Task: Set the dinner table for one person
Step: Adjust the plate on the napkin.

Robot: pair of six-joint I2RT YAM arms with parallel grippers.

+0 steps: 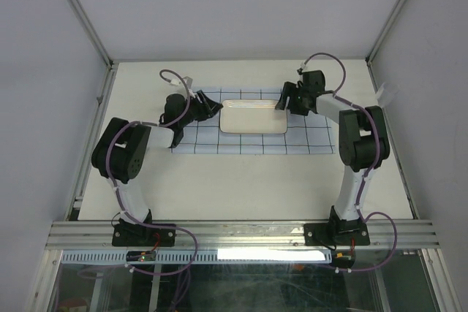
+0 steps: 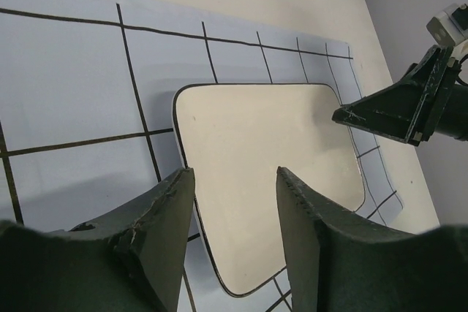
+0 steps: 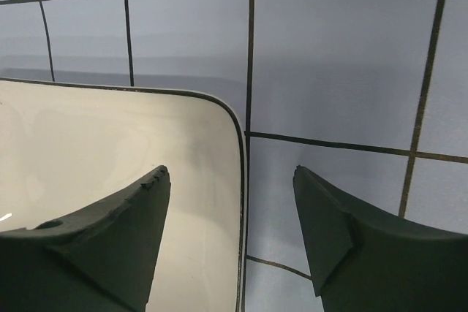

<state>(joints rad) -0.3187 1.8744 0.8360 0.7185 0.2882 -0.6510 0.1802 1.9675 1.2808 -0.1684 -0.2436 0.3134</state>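
Centrally, plate on gridded cloth, cream dinner table, grey walls.

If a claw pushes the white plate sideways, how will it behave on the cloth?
The plate looks rigid and glossy, so it would likely slide, perhaps wrinkling the thin cloth beneath. Its low, flat shape probably will not tip.

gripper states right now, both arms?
Left gripper: open, holding nothing, jaws apart above the white plate.
Right gripper: open, holding nothing, jaws either side of the plate's rim.
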